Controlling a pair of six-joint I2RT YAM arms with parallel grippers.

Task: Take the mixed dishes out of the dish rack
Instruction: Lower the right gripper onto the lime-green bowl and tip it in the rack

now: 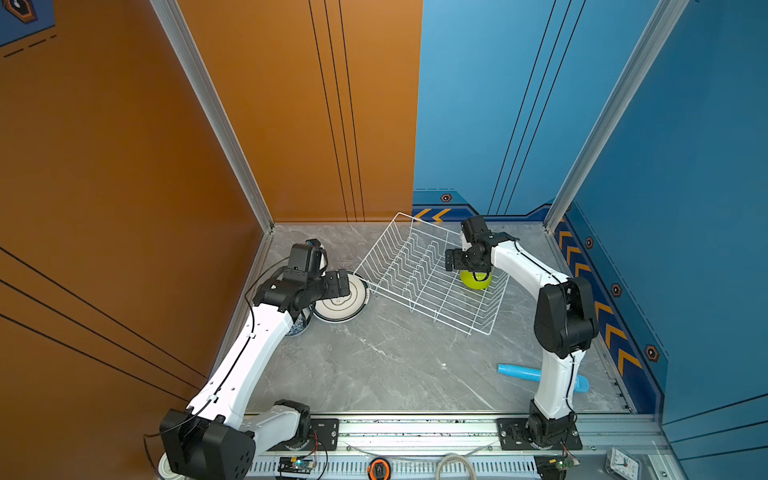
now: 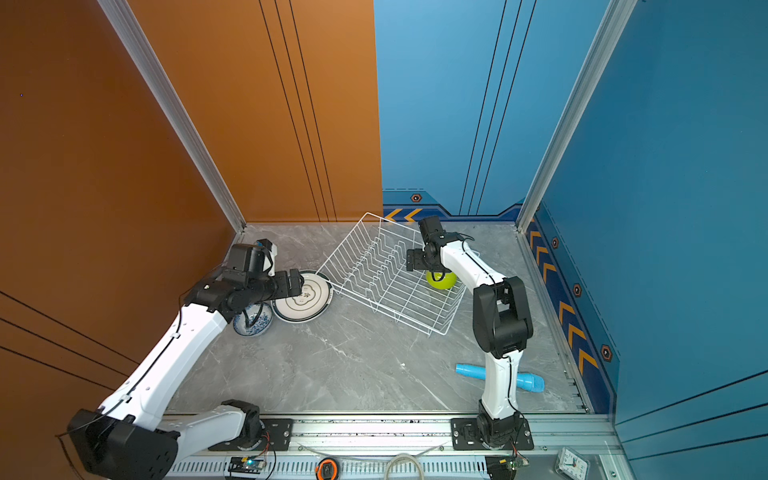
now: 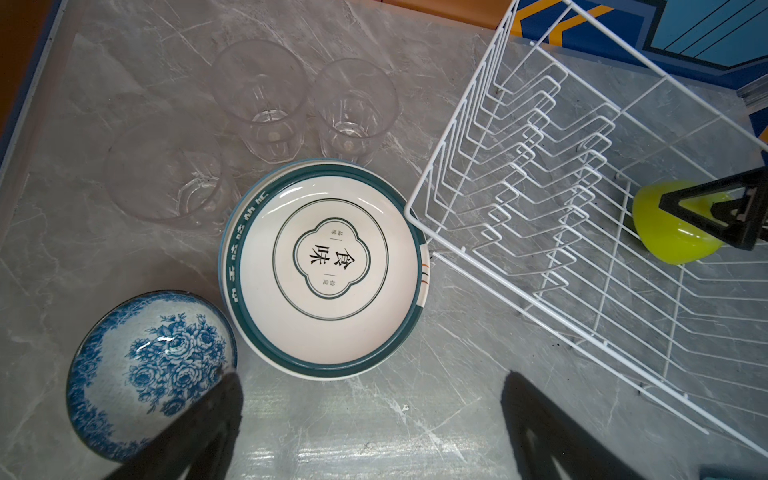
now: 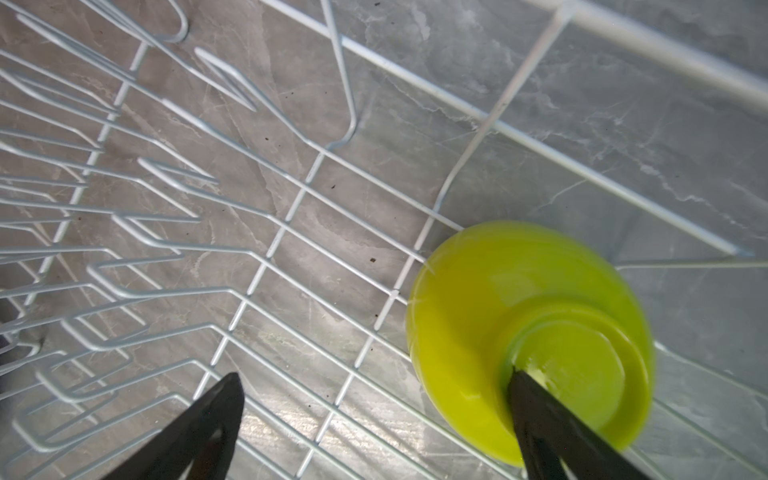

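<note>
Lying nearest the robot's base, a light blue tube (image 1: 519,372) is resting flat on the gray marble tabletop (image 1: 395,365), partly hidden behind the right arm and well apart from both end effectors.

Farther in on the left, the left end effector (image 3: 370,382) is hanging open over bare tabletop and gripping nothing. A small blue-and-white bowl (image 3: 145,374) is sitting upright just beside one of its fingers (image 3: 216,399). A stack of plates is lying just ahead of the open jaws, with a dark-rimmed white plate (image 3: 332,266) on top and the edge of another plate showing under it.

Beyond the plates, the white wire dish rack (image 1: 415,274) is standing at an angle on the tabletop, one corner reaching the edge of the plate stack; whether they are touching cannot be told. A lime-green bowl (image 4: 519,299) is lying upside down inside the rack, close to its right wall. The right end effector (image 4: 374,374) is hovering open over the rack. One fingertip (image 4: 528,390) is sitting over the bowl's raised foot, and contact cannot be judged, while the other is hanging over bare wires.

Farthest back on the left, three clear glasses (image 3: 262,95) are standing upright together behind the plates.
</note>
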